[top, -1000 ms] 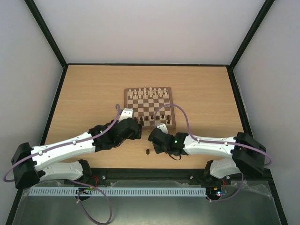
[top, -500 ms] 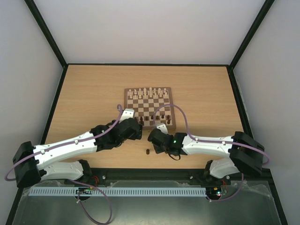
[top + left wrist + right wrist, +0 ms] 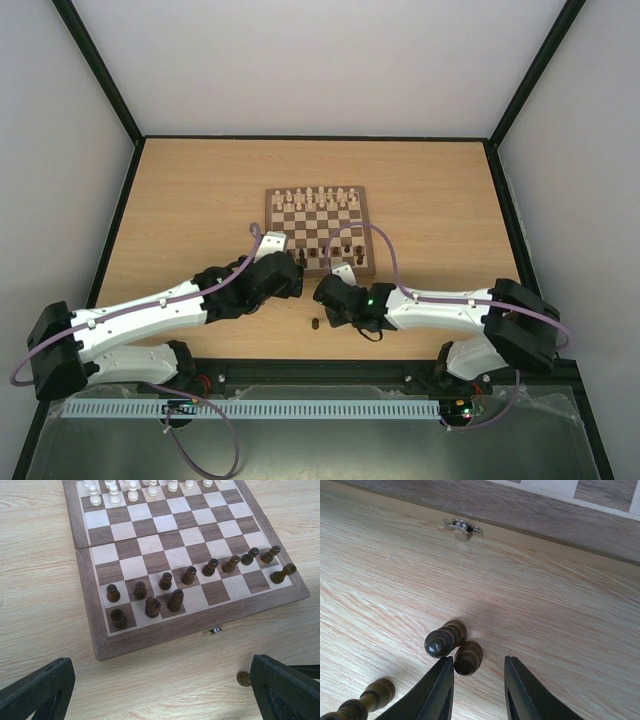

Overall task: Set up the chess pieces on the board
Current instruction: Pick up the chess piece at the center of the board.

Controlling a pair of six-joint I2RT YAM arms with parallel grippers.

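The board (image 3: pixel 367 232) lies mid-table, cream-white men on its far rows. Several dark chess pieces (image 3: pixel 190 574) stand on its near two rows. My left gripper (image 3: pixel 160 700) hovers open and empty over bare table just short of the board's near edge (image 3: pixel 165 642); one dark piece (image 3: pixel 243 678) lies beside its right finger (image 3: pixel 287 687). My right gripper (image 3: pixel 477 680) is open, low over the table. Two dark pieces stand there: one (image 3: pixel 468 658) at the tip of the left finger (image 3: pixel 437 692), the other (image 3: pixel 441 641) touching it just outside. A third (image 3: pixel 362 704) lies at the lower left.
The board's metal latch (image 3: pixel 462 528) is on its near edge. From above, both gripper heads, left (image 3: pixel 290 282) and right (image 3: pixel 326 297), crowd the board's near edge, and one loose dark piece (image 3: pixel 314 323) shows on the table. Black frame posts bound the table.
The right gripper has crept slightly left toward the loose pieces. The left arm has barely shifted.
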